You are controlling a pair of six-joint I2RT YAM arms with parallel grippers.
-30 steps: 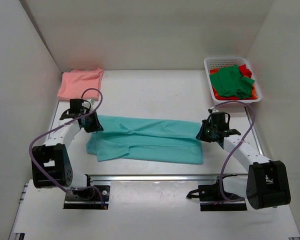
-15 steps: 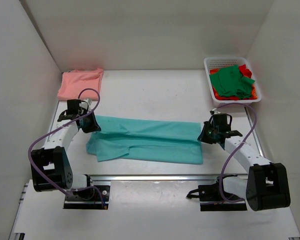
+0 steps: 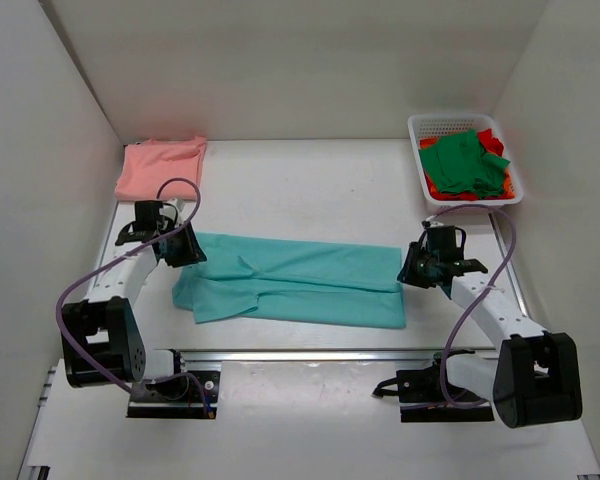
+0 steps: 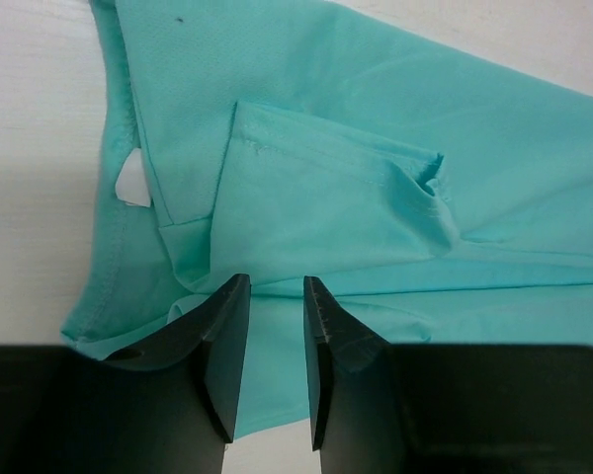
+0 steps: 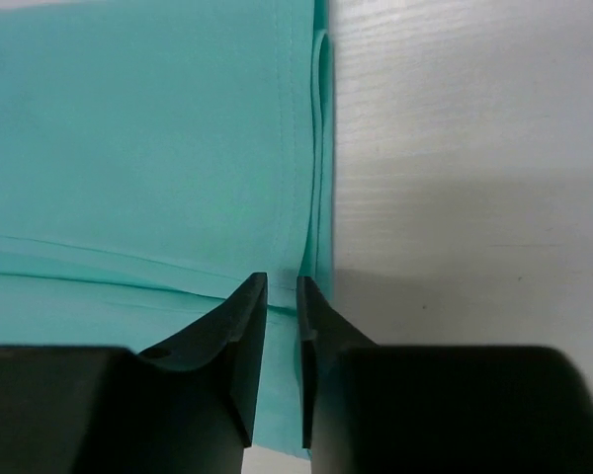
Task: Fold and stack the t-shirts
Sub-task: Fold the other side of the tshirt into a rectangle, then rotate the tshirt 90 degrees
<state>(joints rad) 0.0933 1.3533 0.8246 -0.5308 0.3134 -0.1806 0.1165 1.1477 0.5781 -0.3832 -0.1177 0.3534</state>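
Both arms have barely moved since a second ago. Left gripper (image 4: 275, 326), fingers a narrow gap apart, hovers empty above the teal t-shirt's (image 3: 300, 282) left end. Right gripper (image 5: 282, 316), nearly closed, hovers empty above its right hem. Shirt lies stretched between them at table centre. Salmon t-shirt (image 3: 161, 165) sits far-left of it; white basket (image 3: 435, 126) with green and red shirts (image 3: 464, 164) far-right.

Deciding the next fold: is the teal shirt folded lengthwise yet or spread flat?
Folded lengthwise: the teal shirt lies as a long narrow band with doubled layers, and a sleeve tucked on top at its left end.
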